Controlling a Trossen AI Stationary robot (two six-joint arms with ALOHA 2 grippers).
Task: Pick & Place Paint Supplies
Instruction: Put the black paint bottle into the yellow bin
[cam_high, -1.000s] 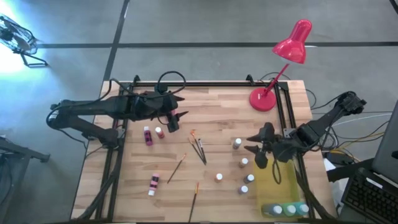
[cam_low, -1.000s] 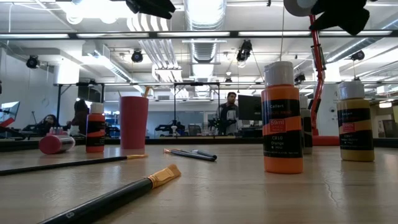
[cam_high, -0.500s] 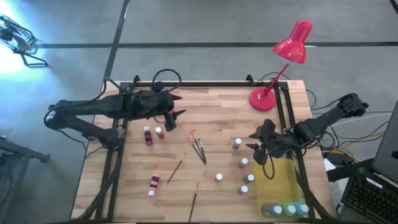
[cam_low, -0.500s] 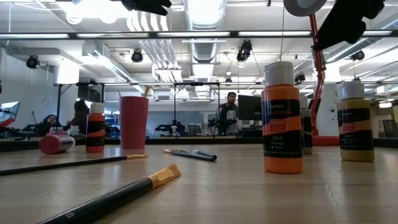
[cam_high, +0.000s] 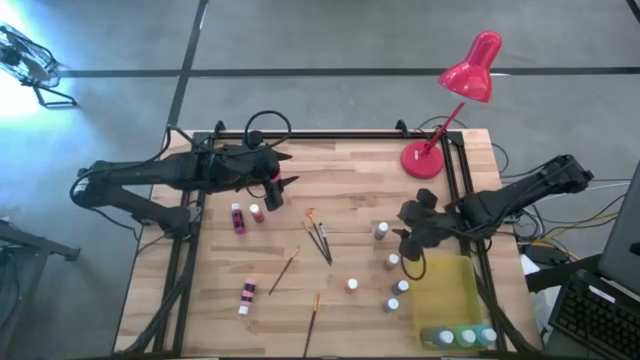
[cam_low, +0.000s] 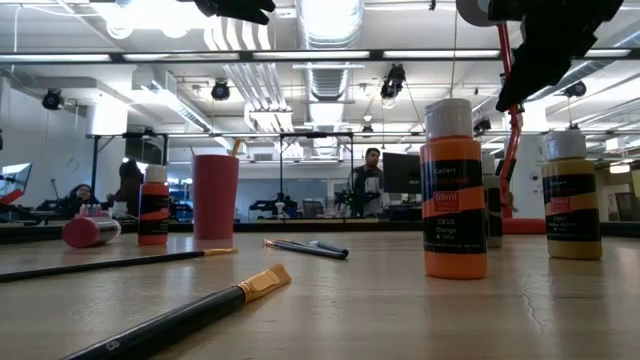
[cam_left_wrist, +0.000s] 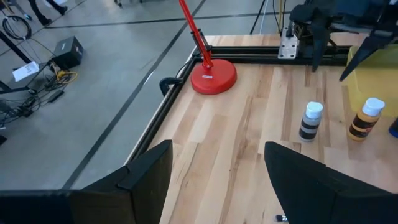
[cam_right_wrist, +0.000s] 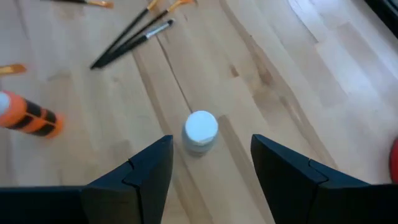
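Small paint bottles stand on the right half of the wooden table: a grey one (cam_high: 381, 231), an ochre one (cam_high: 392, 262), an orange one (cam_high: 352, 285) and two more (cam_high: 398, 294). Two pink bottles (cam_high: 238, 218) (cam_high: 246, 294) and a small red one (cam_high: 256, 212) are on the left half. Paintbrushes (cam_high: 318, 236) lie in the middle. My right gripper (cam_high: 410, 246) hangs open above the grey bottle's white cap (cam_right_wrist: 200, 126), fingers slanting down, touching nothing. My left gripper (cam_high: 281, 186) stays open, high over the far left of the table.
A flat yellow tray (cam_high: 450, 290) lies at the right near corner with several bottles (cam_high: 460, 337) at its near end. A red desk lamp (cam_high: 425, 158) stands at the far right. Loose brushes (cam_high: 284, 270) (cam_high: 312, 318) lie toward the near edge.
My right gripper has moved toward the table's left edge and down, away from the tray and toward the grey bottle, and has tipped further downward while rolling. The bottles and brushes have stayed where they were.
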